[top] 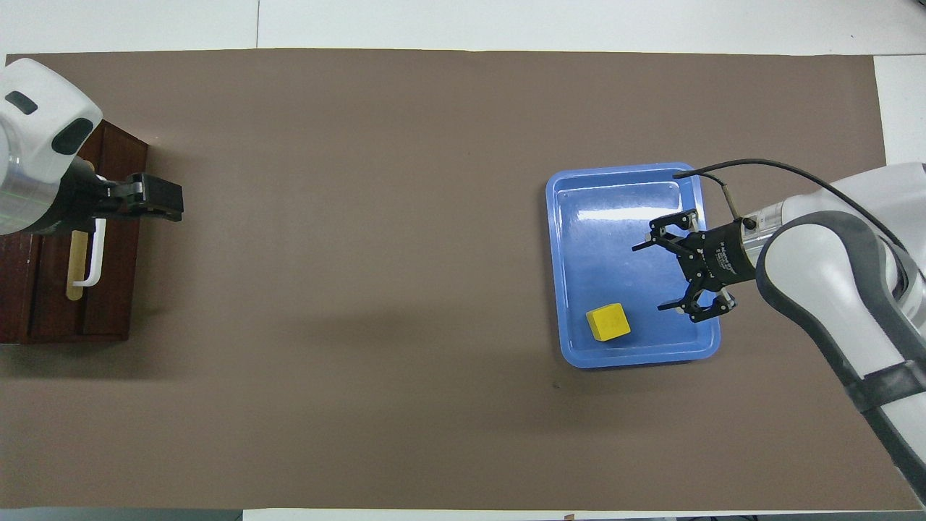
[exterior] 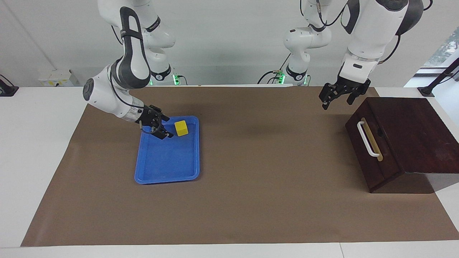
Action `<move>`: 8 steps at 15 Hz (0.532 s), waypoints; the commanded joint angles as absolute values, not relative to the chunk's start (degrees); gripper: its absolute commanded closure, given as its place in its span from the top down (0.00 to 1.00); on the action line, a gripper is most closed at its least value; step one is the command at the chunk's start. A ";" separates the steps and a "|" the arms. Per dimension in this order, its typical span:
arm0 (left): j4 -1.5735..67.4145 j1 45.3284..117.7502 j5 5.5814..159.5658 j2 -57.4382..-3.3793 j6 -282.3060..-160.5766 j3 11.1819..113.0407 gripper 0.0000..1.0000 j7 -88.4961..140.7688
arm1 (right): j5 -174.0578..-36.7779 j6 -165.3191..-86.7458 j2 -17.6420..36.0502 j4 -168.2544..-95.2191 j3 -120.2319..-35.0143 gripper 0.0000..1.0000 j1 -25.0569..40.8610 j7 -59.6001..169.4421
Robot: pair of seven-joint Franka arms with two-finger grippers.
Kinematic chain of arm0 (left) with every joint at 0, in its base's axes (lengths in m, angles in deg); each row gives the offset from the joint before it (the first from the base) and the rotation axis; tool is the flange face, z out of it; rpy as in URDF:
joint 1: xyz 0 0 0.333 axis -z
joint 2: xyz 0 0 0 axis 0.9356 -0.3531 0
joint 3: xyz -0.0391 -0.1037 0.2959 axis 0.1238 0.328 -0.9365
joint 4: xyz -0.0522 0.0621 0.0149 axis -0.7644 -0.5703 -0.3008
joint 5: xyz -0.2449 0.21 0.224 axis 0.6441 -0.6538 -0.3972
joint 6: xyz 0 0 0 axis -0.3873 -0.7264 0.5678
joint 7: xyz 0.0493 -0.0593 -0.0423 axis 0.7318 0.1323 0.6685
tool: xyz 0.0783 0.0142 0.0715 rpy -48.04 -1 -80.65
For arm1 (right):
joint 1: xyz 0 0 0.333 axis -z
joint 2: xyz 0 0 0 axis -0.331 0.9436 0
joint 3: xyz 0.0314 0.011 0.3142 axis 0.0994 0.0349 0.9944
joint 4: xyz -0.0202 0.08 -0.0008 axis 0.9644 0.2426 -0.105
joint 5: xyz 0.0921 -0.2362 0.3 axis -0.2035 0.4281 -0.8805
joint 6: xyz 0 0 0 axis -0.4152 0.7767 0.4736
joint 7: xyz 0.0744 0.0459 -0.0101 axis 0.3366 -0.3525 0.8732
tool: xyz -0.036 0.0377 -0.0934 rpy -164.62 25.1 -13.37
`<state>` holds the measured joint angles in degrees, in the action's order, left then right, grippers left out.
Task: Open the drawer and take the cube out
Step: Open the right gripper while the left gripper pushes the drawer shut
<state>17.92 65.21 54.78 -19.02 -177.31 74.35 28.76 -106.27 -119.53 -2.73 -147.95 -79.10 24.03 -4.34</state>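
Observation:
The small yellow cube (exterior: 181, 128) (top: 608, 322) lies in the blue tray (exterior: 165, 161) (top: 615, 217), in the part nearer to the robots. My right gripper (exterior: 165, 126) (top: 657, 275) is open and empty, low over the tray, just beside the cube toward the right arm's end. The drawer (exterior: 376, 157) (top: 79, 289) has a dark brown front and a white bar handle (exterior: 368, 139) (top: 92, 253); it is shut in its dark wooden cabinet. My left gripper (exterior: 337, 103) (top: 155, 202) hangs open and empty in the air over the mat by the cabinet's front corner.
A brown mat (exterior: 251, 179) (top: 362, 289) covers most of the white table. The cabinet (exterior: 416, 132) stands at the left arm's end, the tray toward the right arm's end, with bare mat between them.

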 commanded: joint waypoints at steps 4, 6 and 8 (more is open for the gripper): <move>24.62 59.04 56.21 -15.25 -178.95 73.94 1.00 36.13 | -92.43 -113.56 -2.36 -138.48 -79.11 1.00 24.86 14.37; 25.06 59.30 56.21 -14.99 -178.60 73.94 1.00 35.69 | -88.03 -111.19 -2.36 -135.40 -79.11 1.00 25.21 20.18; 23.57 58.87 56.21 -15.60 -178.60 73.94 1.00 35.69 | -85.30 -108.56 -2.45 -132.42 -79.11 1.00 26.09 25.18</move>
<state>22.49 59.31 55.07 -17.32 -177.72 73.98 35.37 -88.43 -111.81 -2.84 -136.30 -79.51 24.62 19.38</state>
